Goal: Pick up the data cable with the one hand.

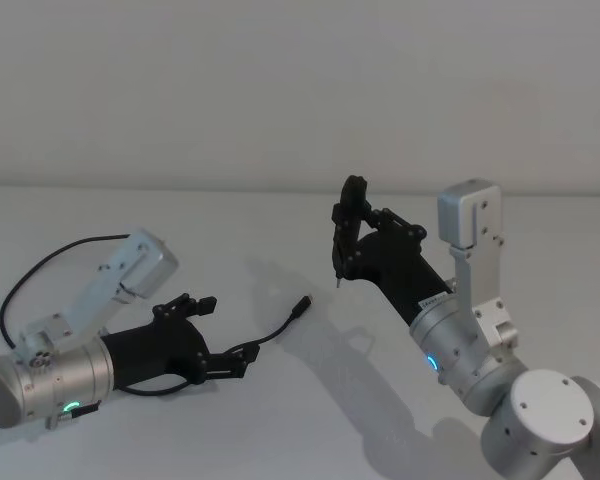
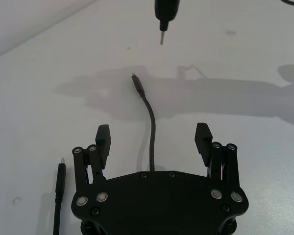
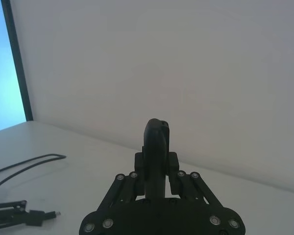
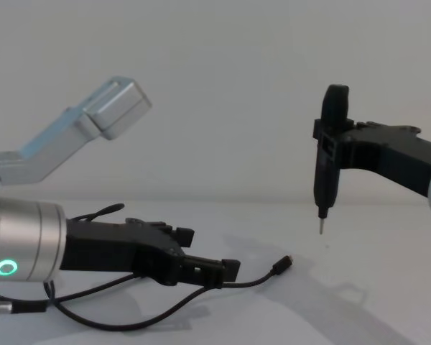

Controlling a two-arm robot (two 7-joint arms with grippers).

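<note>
the left gripper (image 1: 225, 330), green ring on its wrist, sits low over the table (image 1: 310, 430) with its fingers (image 2: 102, 139) spread wide; the cable (image 2: 152, 137) runs out from under the palm and between them, touching neither, to a plug (image 2: 136, 83) a little ahead of the fingertips; its other plug (image 2: 61, 172) lies on the table beside the gripper, and a loop of it trails off to the robot's left; the right gripper (image 1: 352, 232) is raised well apart on the right, pinching an upright black tool (image 4: 327, 158), metal tip down
</note>
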